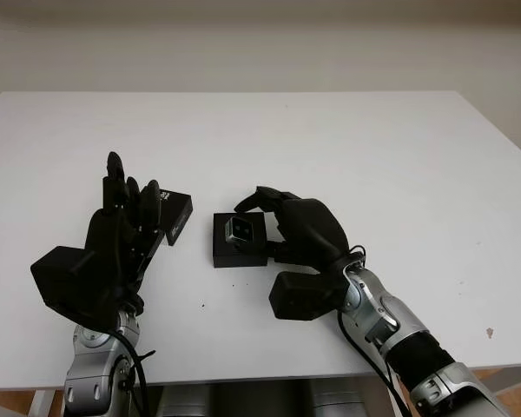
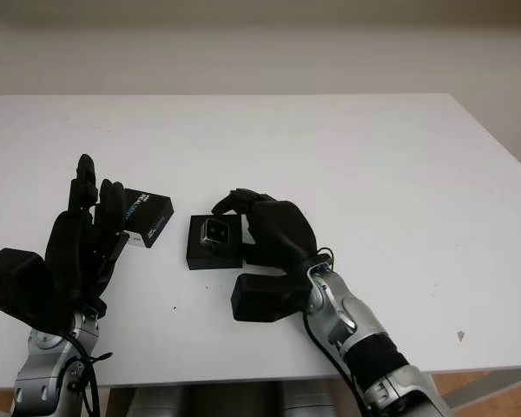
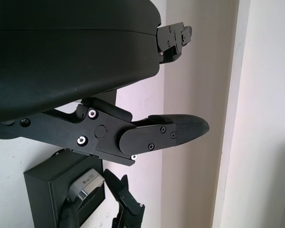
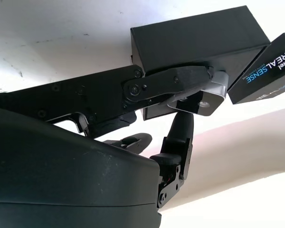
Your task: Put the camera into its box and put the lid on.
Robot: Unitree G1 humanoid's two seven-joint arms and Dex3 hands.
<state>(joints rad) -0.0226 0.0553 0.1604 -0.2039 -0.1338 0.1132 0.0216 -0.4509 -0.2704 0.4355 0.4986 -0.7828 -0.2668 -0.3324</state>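
We find the right robot hand (image 1: 273, 217) reaching for the camera (image 1: 240, 229) in the box (image 1: 240, 241) at frame centre. Left robot hand (image 1: 126, 221) open, lower left, beside the lid (image 1: 175, 215) on the worktop (image 1: 330, 139).

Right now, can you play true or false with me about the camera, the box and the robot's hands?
1. The right hand is reaching for the camera at the box. True.
2. The lid is on the box. False: it lies on the table beside the box.
3. The left hand holds the lid. False: it is open, next to the lid.
4. The box sits between the two hands. True.
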